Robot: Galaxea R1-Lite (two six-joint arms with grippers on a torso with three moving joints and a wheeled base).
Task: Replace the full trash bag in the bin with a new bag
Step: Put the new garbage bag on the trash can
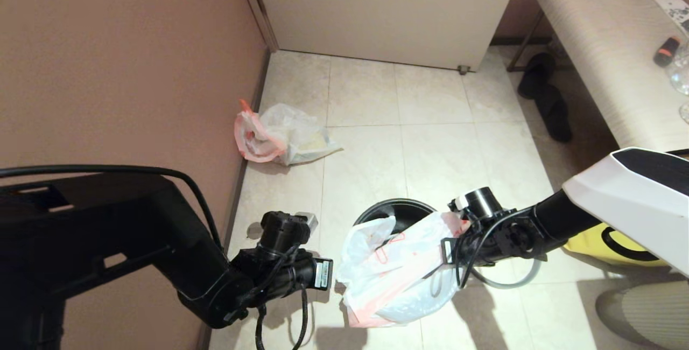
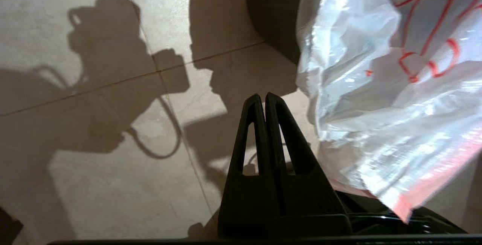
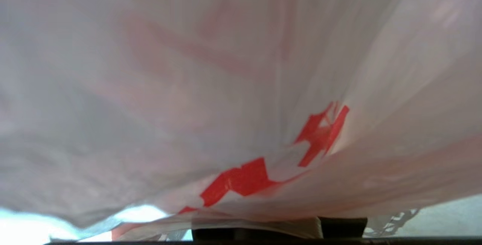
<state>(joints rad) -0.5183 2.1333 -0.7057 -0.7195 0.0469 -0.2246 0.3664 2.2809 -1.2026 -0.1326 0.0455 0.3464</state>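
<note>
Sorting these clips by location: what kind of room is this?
Probably a hotel room or home entryway: beige floor tiles, a padded bench with dark slippers beneath it, and a small black bin.

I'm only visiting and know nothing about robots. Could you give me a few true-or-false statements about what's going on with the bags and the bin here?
1. The right gripper holds the new bag over the bin. True.
2. The left gripper is wide open around the new bag. False: it is shut and holds nothing, beside the bag.
3. The full trash bag lies on the floor by the wall. True.
4. The full trash bag is still inside the bin. False: it lies apart from the bin, on the tiles.
5. A yellow bag sits behind the right arm. True.
</note>
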